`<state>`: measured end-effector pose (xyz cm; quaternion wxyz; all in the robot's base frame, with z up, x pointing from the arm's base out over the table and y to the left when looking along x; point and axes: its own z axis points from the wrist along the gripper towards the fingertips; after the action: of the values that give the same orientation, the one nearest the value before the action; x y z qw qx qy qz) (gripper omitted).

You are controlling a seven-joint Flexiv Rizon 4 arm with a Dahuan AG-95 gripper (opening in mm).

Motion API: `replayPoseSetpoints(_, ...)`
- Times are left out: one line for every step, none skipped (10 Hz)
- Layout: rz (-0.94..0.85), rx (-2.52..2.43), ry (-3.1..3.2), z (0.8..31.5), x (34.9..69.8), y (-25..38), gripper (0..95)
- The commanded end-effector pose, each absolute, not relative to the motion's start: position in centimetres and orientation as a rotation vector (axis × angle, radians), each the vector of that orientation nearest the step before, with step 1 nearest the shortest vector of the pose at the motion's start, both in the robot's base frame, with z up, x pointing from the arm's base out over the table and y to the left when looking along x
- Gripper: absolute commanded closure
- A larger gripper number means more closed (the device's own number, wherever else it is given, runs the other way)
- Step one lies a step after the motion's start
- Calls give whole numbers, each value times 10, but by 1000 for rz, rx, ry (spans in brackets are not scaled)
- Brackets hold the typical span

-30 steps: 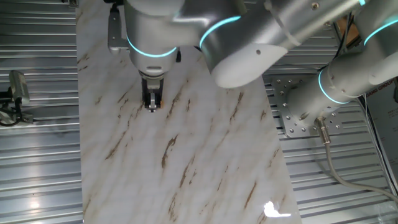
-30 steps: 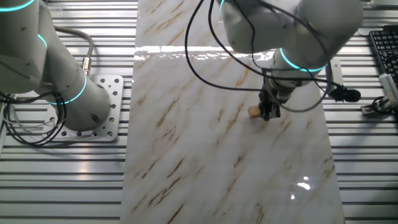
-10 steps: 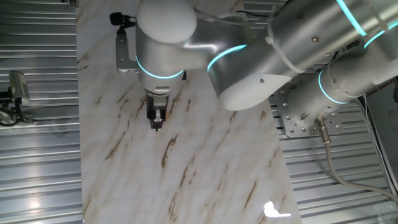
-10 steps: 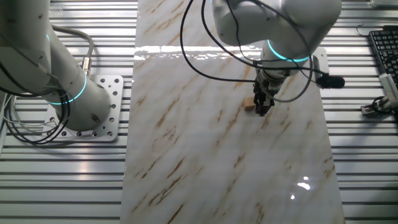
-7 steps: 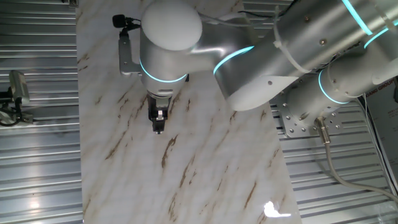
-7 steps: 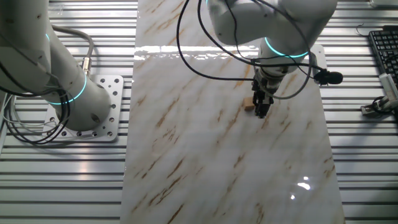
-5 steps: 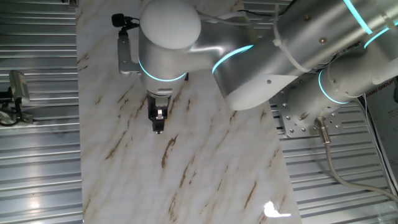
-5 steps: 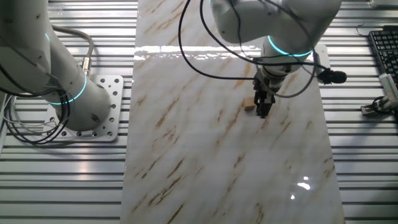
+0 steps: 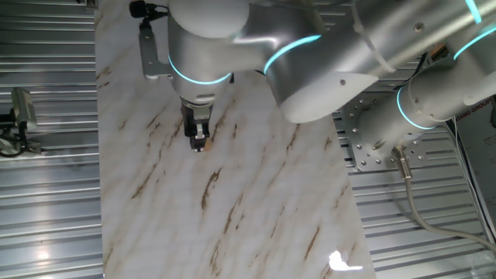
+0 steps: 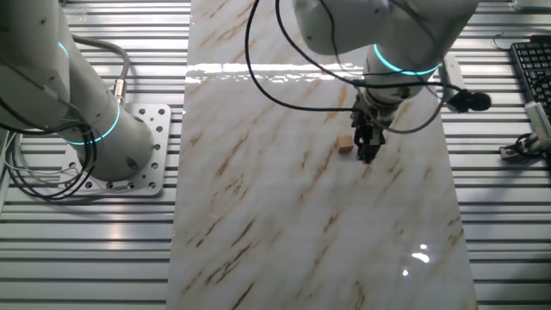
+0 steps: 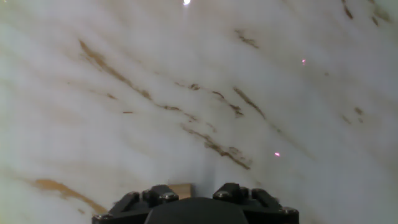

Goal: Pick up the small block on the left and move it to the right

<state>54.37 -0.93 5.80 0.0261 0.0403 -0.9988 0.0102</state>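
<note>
The small block (image 10: 346,145) is a tiny light-brown cube at the tips of my gripper (image 10: 367,157), just left of the dark fingers in that fixed view. In the other fixed view the block (image 9: 204,142) shows at the right side of the fingertips of the gripper (image 9: 199,144), over the left part of the marble board. In the hand view only the top of the block (image 11: 180,190) shows above the black gripper body, slightly left of centre; the fingers are hidden. The gripper looks open and empty, a little above the board.
The marble board (image 10: 284,224) lies on a ribbed metal table. The robot arm's base (image 10: 129,151) stands on a bolted plate beside the board. A keyboard (image 10: 529,69) and a clamp lie at the table's edge.
The hand has risen and turned slightly. The gripper tips have shifted a little, while the block has stayed in place, compared with a second ago.
</note>
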Motion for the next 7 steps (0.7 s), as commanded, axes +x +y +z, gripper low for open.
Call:
replayPoseSetpoints(20,140,-3041,65,555,-11,950)
replayPoseSetpoints(14,147,-3025,68,559,-12,950)
replayPoseSetpoints(7,167,-3004,69,560,-12,950)
replayPoseSetpoints(-10,180,-2996,70,560,-12,950)
replayPoseSetpoints(-28,189,-2991,70,560,-12,950)
replayPoseSetpoints(-41,216,-2980,70,560,-12,950)
replayPoseSetpoints(-61,241,-2959,70,560,-12,950)
